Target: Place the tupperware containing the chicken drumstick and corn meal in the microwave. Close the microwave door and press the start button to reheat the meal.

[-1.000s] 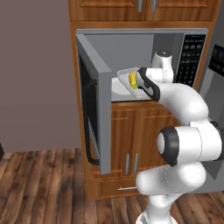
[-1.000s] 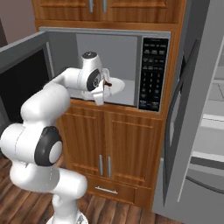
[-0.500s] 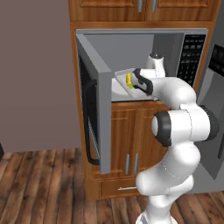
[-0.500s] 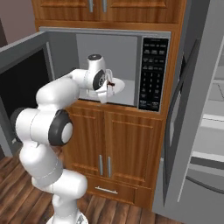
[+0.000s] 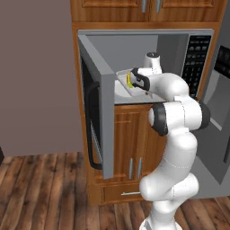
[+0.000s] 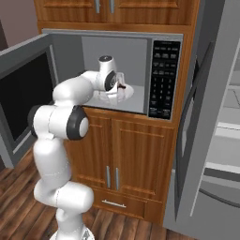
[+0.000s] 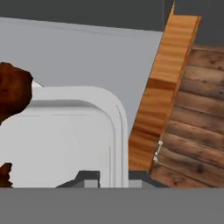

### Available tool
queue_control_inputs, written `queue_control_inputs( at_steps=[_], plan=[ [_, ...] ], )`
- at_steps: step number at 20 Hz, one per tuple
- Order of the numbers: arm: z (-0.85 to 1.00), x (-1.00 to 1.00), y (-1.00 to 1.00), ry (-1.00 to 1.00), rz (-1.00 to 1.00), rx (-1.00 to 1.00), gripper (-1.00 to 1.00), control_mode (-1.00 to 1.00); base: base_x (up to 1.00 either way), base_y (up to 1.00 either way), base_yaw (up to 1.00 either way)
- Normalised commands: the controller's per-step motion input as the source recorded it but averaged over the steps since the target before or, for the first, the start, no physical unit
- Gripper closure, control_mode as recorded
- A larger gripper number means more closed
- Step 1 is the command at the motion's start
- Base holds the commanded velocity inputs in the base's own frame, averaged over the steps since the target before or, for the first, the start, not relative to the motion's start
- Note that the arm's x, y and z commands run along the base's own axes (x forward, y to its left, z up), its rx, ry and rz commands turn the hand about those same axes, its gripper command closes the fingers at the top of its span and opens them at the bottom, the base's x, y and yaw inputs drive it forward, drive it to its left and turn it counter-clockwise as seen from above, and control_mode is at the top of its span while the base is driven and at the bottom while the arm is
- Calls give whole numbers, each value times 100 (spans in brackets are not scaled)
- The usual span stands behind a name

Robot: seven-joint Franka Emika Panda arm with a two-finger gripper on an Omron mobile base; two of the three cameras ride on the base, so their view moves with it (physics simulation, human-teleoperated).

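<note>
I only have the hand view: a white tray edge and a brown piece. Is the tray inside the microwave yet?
Observer: Yes, the left base view shows the tupperware inside the microwave cavity, the gripper clamped on its rim.
Operator: Is the door out of the way?
Observer: The microwave door stands wide open, swung left.
Operator: Corn in there too?
Observer: Yes, the corn shows yellow beside the gripper.
</note>
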Motion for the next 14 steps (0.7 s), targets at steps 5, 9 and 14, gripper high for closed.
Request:
queue_control_inputs(
  at_steps=[5,9,14],
  plan=[
    [-26,59,0,1,-5,0,100,-100,0,0,0],
    [-42,60,0,4,-4,0,100,-100,0,0,0],
    [-19,63,1,1,-4,0,100,-100,0,0,0]
  ],
)
